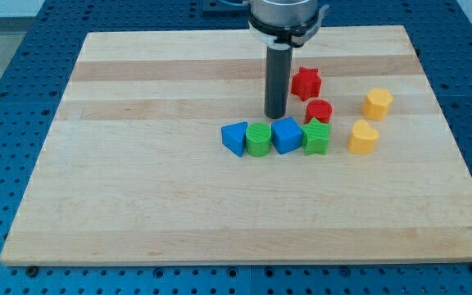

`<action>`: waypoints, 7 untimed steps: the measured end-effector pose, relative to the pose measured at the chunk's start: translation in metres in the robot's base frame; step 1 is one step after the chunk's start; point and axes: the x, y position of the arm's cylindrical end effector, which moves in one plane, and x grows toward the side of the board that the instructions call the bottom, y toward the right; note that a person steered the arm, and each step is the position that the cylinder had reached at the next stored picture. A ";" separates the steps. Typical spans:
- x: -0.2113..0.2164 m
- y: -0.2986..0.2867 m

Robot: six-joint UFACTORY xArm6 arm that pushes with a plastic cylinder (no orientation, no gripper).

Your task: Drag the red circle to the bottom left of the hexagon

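The red circle (319,110) lies right of the board's middle, just above the green star (316,137). The yellow hexagon (377,103) sits further to the view's right, a gap away from the circle. My tip (274,115) stands left of the red circle, a small gap apart, and just above the blue cube (286,135) and the green cylinder (258,140). A red star (306,83) lies above the circle, to the rod's right.
A blue triangular block (234,138) ends the row at the left. A yellow heart-shaped block (364,137) lies below the hexagon. The wooden board (138,180) rests on a blue perforated table.
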 end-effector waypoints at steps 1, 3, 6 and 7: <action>0.001 0.000; 0.016 0.001; 0.016 0.047; 0.016 0.060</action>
